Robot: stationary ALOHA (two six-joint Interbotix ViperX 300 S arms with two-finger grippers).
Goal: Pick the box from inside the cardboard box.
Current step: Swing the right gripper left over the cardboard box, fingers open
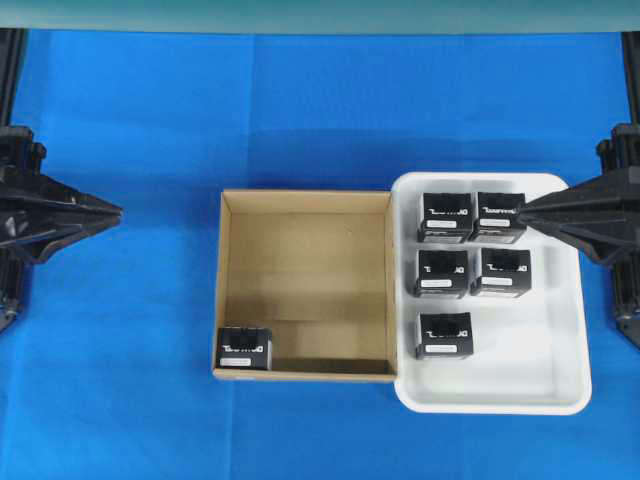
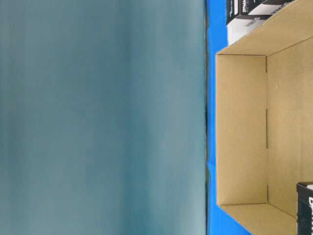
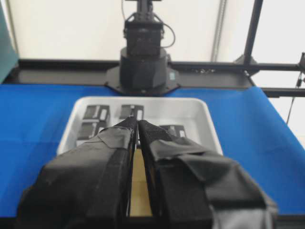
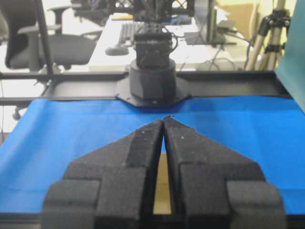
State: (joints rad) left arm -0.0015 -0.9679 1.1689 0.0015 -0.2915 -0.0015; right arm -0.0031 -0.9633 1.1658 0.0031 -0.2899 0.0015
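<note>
The brown cardboard box [image 1: 305, 215] lies in the middle of the blue table. One small black box [image 1: 244, 349] with white lettering stands in its front left corner; it also shows at the table-level view's lower right edge [image 2: 305, 208]. My left gripper [image 1: 115, 211] is shut and empty, well left of the cardboard box; its tips meet in the left wrist view [image 3: 137, 122]. My right gripper [image 1: 524, 208] is shut and empty, its tip over the white tray's far right boxes; its tips meet in the right wrist view [image 4: 163, 120].
A white plastic tray [image 1: 565, 370] touches the cardboard box's right side and holds several identical black boxes [image 1: 445, 217]. It shows in the left wrist view [image 3: 200, 112] too. Blue cloth covers the table around both containers.
</note>
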